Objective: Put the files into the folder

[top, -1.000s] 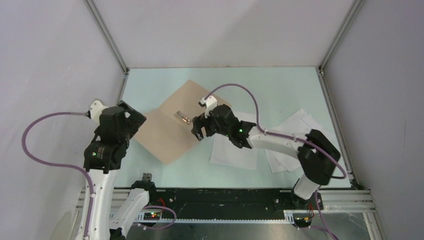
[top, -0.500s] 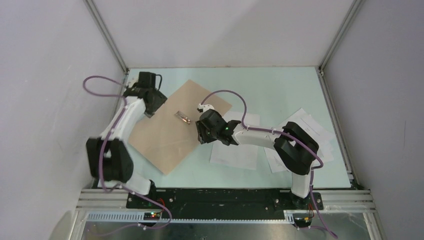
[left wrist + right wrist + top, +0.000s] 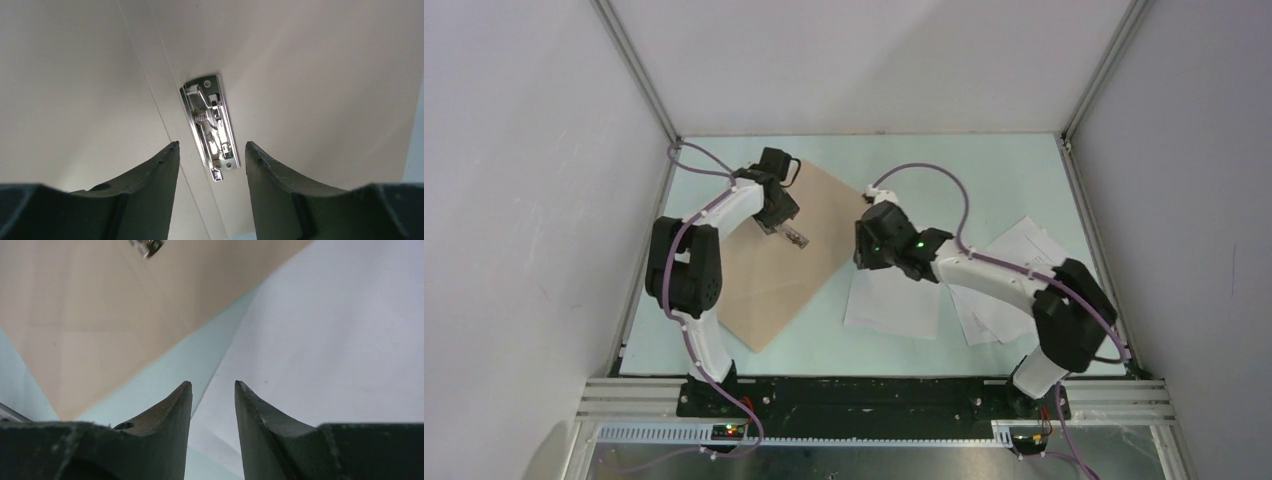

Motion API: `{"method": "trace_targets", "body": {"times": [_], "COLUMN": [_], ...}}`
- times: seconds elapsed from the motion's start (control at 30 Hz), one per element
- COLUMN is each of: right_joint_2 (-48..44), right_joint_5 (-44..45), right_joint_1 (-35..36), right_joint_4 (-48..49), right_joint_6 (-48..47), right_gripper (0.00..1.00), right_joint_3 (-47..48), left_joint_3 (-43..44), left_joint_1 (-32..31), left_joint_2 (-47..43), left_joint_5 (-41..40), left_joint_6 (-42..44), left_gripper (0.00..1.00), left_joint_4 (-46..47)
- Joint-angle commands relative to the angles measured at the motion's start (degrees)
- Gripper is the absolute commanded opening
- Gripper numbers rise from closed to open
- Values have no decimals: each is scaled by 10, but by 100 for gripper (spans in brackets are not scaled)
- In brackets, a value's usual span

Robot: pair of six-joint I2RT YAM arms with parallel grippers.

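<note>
Several thin white paper sheets (image 3: 894, 300) lie loose on my pale green table (image 3: 984, 170), to the right of the flat tan kraft-card folder (image 3: 774, 280). The nearest sheet sits just beside the folder's right edge with a strip of table between them. The others are fanned out further right, overlapping. None is inside yet.

The folder lies open, with a crease running beside its small chrome spine clip (image 3: 210, 127). My left gripper (image 3: 210, 150) hangs over that clip with its fingers spread, one on each side. I can't tell whether they touch the card. My right gripper (image 3: 212, 387) is parted by a narrower gap with nothing between the fingers, poised above the edge of the nearest sheet.

I expect the paper to be light, limp and slick. Lying flat, it offers no edge to pinch, so I would press on a corner and drag it, or buckle the corner up and nip it there. It will droop, and neighbouring sheets may cling. The card looks stiffer. The clip is probably sprung and best worked from its lever end.
</note>
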Motion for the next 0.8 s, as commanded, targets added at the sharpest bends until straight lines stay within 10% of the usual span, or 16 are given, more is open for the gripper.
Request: {"method": "trace_targets", "body": {"times": [0.0,0.77], "right_joint_2": [-77,-246], "right_joint_5": [22,-24], "right_joint_1": [-39,-153], "right_joint_4": [-29,-25], "right_joint_6": [27,36], "right_gripper": [42,43], "right_joint_3": [-33,-182], "left_joint_3": [-21,-20], "left_joint_1": [-12,-1], "left_joint_2": [1,67], "left_joint_5": [-28,46], "left_joint_6": [-23,45], "left_gripper": [55,11], "left_joint_4": [11,52]}}
